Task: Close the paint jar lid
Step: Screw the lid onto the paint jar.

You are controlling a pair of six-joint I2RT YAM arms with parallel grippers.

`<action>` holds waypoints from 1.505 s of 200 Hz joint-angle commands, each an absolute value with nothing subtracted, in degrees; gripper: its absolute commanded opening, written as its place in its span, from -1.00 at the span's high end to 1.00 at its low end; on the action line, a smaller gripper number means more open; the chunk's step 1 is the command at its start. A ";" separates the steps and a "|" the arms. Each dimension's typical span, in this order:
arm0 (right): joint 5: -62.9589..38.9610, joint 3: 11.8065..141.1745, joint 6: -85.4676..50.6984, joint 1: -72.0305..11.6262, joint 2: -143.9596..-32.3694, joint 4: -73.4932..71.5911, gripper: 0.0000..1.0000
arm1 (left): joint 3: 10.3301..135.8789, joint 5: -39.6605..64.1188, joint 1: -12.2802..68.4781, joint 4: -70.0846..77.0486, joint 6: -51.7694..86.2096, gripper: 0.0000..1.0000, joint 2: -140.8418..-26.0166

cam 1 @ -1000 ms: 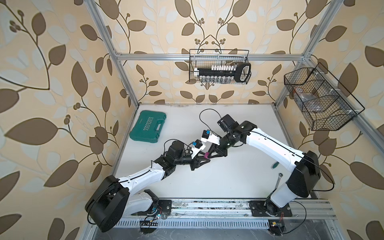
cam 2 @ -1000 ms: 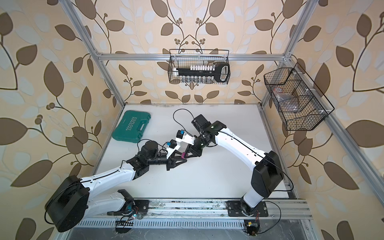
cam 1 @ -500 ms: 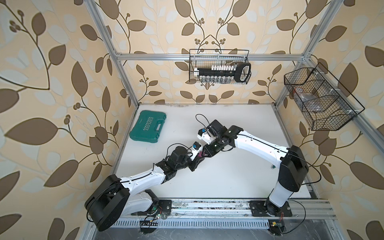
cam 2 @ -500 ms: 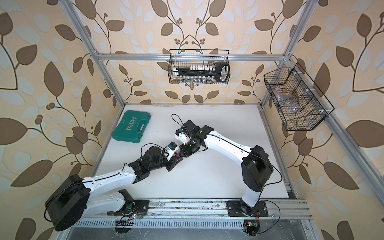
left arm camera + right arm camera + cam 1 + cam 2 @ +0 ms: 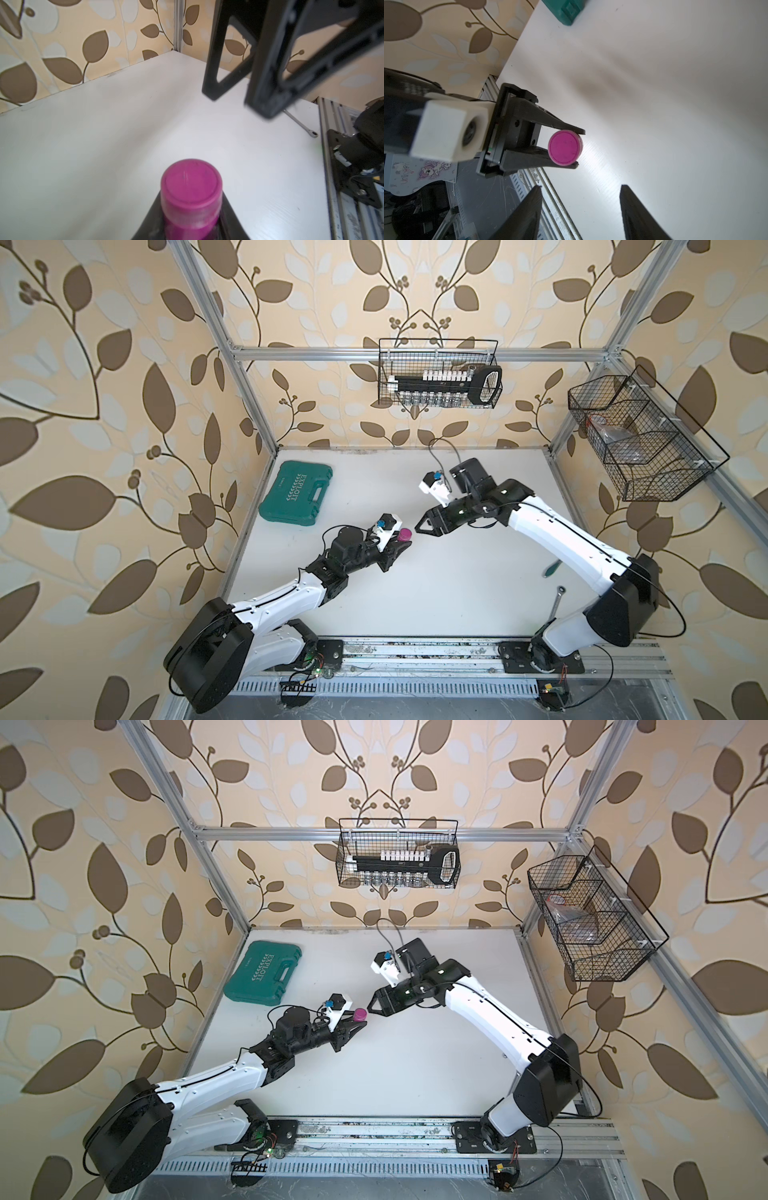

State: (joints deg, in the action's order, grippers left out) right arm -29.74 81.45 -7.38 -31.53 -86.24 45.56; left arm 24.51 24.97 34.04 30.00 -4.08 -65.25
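The magenta paint jar is clamped at its lower body by my left gripper, held well above the table near the centre. The lid sits on top of the jar as a flat round cap. Both top views show the jar at the tip of the left gripper. My right gripper hangs a short gap to the jar's right, open and empty. The right wrist view looks over its spread tips onto the lid.
A green tool case lies at the back left of the white table. A wrench and a green-handled screwdriver lie near the right arm's base. Wire baskets hang on the back wall and the right wall.
My right gripper has opened, let go of the lid and drawn back, away from the jar. The left gripper keeps its hold on the jar.
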 commanded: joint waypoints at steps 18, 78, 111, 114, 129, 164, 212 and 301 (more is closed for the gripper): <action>-39.56 80.34 11.77 -29.04 -85.73 50.85 -0.26 | 29.82 46.08 33.97 34.69 1.96 1.00 -69.39; -46.19 75.82 25.44 -31.32 -84.01 49.29 -0.27 | 29.70 48.21 34.18 28.17 -0.09 1.00 -65.57; -42.99 76.40 27.34 -33.55 -85.53 50.84 -0.29 | 30.59 48.98 34.17 27.77 -0.33 1.00 -66.61; -42.98 76.48 27.33 -33.64 -85.72 50.93 -0.28 | 30.65 48.96 34.17 27.77 -0.39 1.00 -66.62; -42.95 77.16 27.60 -34.41 -86.57 51.47 -0.28 | 30.59 48.91 34.12 27.72 -0.46 1.00 -66.71; -41.04 78.60 27.86 -35.93 -88.12 52.50 -0.19 | 30.50 48.43 34.19 27.24 -0.79 1.00 -66.27; -39.87 80.27 26.71 -36.97 -89.42 53.02 -0.10 | 30.75 48.33 34.21 27.12 -0.96 1.00 -66.36; -39.59 82.83 25.58 -36.96 -91.12 55.47 0.05 | 30.74 47.82 34.16 26.77 -1.19 1.00 -66.27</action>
State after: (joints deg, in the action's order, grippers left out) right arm -39.31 80.84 25.74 -36.69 -89.71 53.78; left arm 28.45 47.48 34.09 26.35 -0.03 -67.16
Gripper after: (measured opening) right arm 0.488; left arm 0.323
